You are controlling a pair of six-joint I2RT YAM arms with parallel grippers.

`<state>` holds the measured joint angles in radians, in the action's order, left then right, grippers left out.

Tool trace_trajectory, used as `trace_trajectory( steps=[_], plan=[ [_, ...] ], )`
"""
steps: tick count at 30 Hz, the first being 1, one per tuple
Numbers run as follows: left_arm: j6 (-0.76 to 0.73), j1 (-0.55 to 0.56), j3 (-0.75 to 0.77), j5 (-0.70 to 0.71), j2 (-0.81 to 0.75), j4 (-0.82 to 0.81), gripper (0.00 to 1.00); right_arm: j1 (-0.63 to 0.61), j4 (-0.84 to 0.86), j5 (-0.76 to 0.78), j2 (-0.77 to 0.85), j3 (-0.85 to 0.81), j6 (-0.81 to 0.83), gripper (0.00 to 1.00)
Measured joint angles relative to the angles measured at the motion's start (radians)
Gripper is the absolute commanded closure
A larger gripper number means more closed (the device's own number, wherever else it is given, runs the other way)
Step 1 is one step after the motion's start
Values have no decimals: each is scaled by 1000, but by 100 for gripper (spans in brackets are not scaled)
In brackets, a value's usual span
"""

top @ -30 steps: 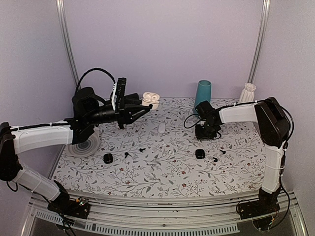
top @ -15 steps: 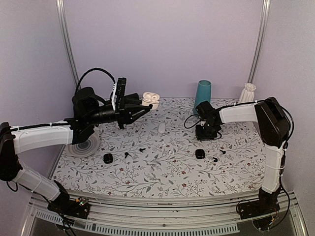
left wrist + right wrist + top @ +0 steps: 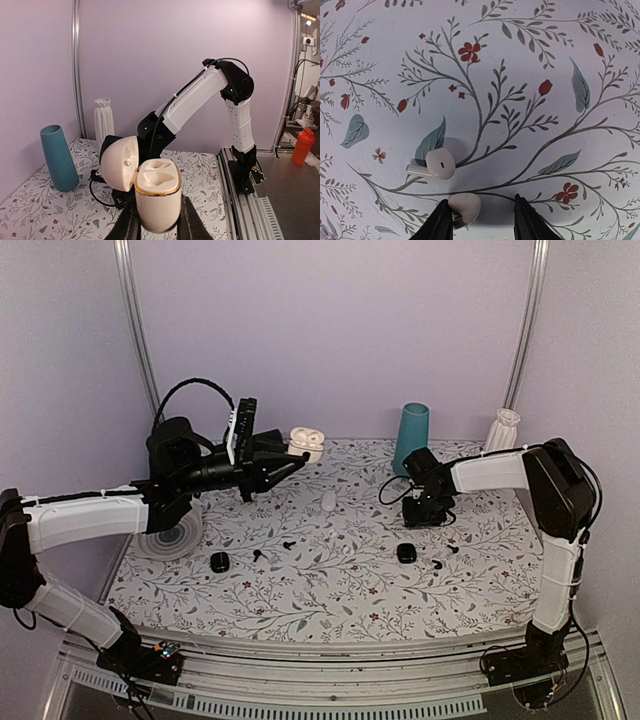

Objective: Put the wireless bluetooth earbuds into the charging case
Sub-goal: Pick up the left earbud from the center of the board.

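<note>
My left gripper (image 3: 157, 225) is shut on the white, gold-rimmed charging case (image 3: 157, 192) and holds it upright in the air with its lid (image 3: 120, 162) open and both wells empty. It shows in the top view (image 3: 306, 444) above the table's back left. My right gripper (image 3: 482, 220) is open and low over the table (image 3: 425, 512). One white earbud (image 3: 465, 206) lies between its fingers, against the left finger (image 3: 439, 222). A second white earbud (image 3: 437, 164) lies just beyond that finger. Black earbuds (image 3: 290, 542) lie on the mat.
Two black cases (image 3: 219, 561) (image 3: 406, 552) and more black earbuds (image 3: 437, 563) lie toward the front. A small white object (image 3: 329, 500) lies mid-table. A teal vase (image 3: 411, 435) and a white vase (image 3: 503, 428) stand at the back. A grey disc (image 3: 170, 538) lies at the left.
My right gripper has shifted slightly to the right over the mat. The left arm and the case have not moved.
</note>
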<state>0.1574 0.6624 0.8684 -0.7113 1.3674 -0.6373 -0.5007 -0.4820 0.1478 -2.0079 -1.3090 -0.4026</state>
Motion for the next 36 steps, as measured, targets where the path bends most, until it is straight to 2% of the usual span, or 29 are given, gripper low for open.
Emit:
trace_trajectory(
  steps=[17, 36],
  plan=[
    [0, 0, 0, -2, 2, 0, 100, 19, -27, -39, 6, -13, 24, 60],
    [0, 0, 0, -2, 2, 0, 100, 19, -37, -37, -29, -56, -72, 68]
  ],
)
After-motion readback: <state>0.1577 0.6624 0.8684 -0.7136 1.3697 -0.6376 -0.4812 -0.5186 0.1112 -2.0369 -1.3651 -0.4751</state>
